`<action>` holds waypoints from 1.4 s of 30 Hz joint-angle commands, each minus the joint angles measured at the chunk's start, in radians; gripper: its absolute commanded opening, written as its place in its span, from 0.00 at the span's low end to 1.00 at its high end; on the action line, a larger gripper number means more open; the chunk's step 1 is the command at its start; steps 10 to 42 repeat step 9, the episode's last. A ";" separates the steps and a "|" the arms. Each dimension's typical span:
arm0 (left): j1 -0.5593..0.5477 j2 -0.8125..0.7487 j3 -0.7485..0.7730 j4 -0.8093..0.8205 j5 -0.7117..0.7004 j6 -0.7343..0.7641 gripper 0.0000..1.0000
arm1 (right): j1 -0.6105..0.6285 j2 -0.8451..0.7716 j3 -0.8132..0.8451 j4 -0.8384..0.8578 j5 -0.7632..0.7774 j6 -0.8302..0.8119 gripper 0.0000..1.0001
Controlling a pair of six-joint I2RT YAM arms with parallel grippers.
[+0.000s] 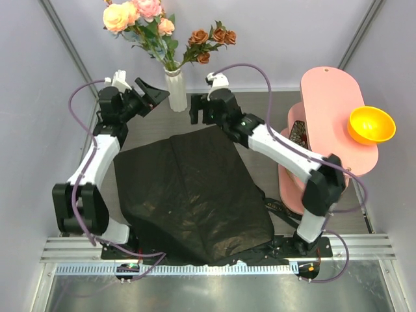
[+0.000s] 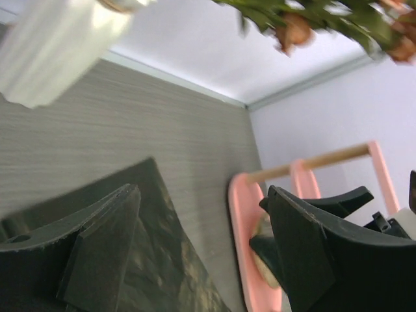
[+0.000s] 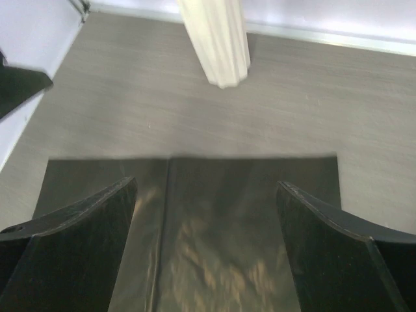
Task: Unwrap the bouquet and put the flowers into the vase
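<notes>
Both grippers have their fingers spread wide with nothing between them, the left gripper (image 1: 153, 95) just left of the vase (image 1: 175, 91) and the right gripper (image 1: 194, 109) just right of it. The flowers (image 1: 156, 29) stand in the vase at the far side of the table (image 1: 279, 107), and the black wrapping paper (image 1: 188, 188) lies spread flat nearer the arm bases.

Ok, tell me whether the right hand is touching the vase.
Apart. The right wrist view shows the right hand open and empty, with a strip of bare table between it and the vase.
</notes>
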 commanded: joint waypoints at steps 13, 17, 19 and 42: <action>-0.088 -0.637 -0.097 -0.191 0.128 0.017 0.91 | 0.388 -0.973 -0.459 -0.329 0.297 0.113 0.98; -0.088 -0.637 -0.097 -0.191 0.128 0.017 0.91 | 0.388 -0.973 -0.459 -0.329 0.297 0.113 0.98; -0.088 -0.637 -0.097 -0.191 0.128 0.017 0.91 | 0.388 -0.973 -0.459 -0.329 0.297 0.113 0.98; -0.088 -0.637 -0.097 -0.191 0.128 0.017 0.91 | 0.388 -0.973 -0.459 -0.329 0.297 0.113 0.98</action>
